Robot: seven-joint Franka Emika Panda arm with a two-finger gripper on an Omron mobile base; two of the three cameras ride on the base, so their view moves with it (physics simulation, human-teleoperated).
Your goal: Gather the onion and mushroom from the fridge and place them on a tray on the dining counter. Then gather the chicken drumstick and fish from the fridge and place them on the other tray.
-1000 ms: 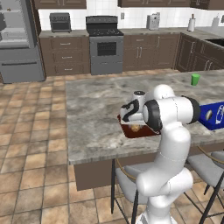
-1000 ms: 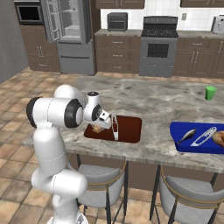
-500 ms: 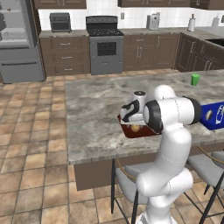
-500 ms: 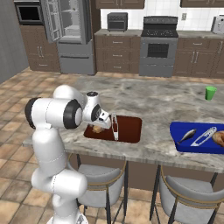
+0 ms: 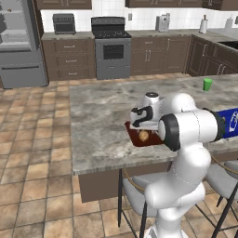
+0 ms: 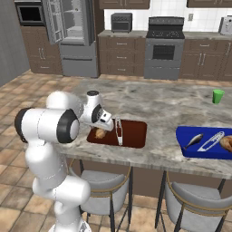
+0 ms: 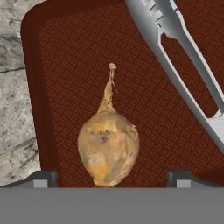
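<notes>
Gripper point(image 7: 112, 178) of mine, hanging low over the dark red-brown flat rectangular tray point(image 7: 65, 52), jaws spread wide with nothing between them; my two dark fingertips point(image 7: 43, 178) flank the round brown-orange onion point(image 7: 108, 146) without touching it. The onion lies on the ribbed floor of this tray, its dry pointed stalk aimed away from my hand, close to the tray's rounded corner. Beside it on the same tray lie grey metal tongs point(image 7: 183, 65), apart from the onion.

In the right base view the red-brown tray point(image 6: 136, 133) sits near the front edge of the long island counter with its grey speckled stone top point(image 6: 154, 104), the onion point(image 6: 100, 133) at the tray's end nearest my arm and the tongs point(image 6: 118, 131) lying across its middle. Well apart along the same counter rests the shallow bright blue rectangular tray point(image 6: 190, 147), which carries slim silvery-white tongs point(image 6: 211, 141), a small dark fish point(image 6: 194, 140) and a tan-golden piece point(image 6: 227, 143) at the picture's edge. A small green cup point(image 6: 218, 96) stands farther back on the stone.

Metal-framed stools with grey seats point(image 6: 106, 181) are tucked under the counter's near side. The floor is of terracotta tile point(image 5: 32, 139). Against the far wall stand dark brown wood cabinets point(image 5: 69, 58), a black-and-steel range point(image 5: 112, 53), and a tall grey steel fridge point(image 6: 74, 34) with its upper doors open.
</notes>
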